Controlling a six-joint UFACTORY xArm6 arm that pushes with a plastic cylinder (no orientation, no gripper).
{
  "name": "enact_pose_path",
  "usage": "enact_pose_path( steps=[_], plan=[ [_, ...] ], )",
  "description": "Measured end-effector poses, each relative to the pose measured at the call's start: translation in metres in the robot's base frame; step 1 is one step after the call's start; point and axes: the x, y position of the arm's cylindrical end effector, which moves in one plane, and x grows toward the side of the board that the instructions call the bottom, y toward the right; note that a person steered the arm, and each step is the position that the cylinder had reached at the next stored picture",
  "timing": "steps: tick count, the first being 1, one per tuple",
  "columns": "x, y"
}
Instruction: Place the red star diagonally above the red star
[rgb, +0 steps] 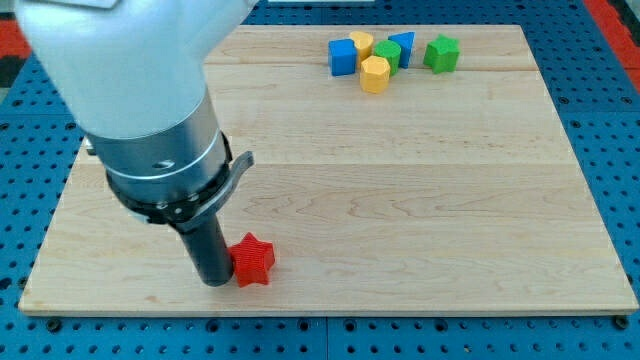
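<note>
Dark and straight, my tip (214, 282) rests against the view's left side of the red star-shaped block (253, 260), touching it, near the pale wooden board's (420, 200) bottom edge. Judging by this, the push is under way; next comes a diagonal shove toward the view's top-right of the star. Only one red star shows.

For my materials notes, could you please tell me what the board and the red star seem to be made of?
The board looks like pale wood with a smooth matte finish: faint grain lines and plank seams run across it. The red star, which sits against my tip on the view's right, looks like painted wood or plastic: even, saturated colour, no grain visible; I cannot tell which.
</note>
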Motion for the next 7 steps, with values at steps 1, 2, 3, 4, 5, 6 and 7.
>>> enact_pose_path(
  steps=[1,2,3,4,5,6,7],
  plan=[
    [0.006,0.028],
    [-0.026,-0.045],
    [-0.095,-0.130],
    [-0.173,-0.195],
    [-0.235,-0.195],
    [-0.248,-0.195],
    [-0.248,-0.195]
  ],
)
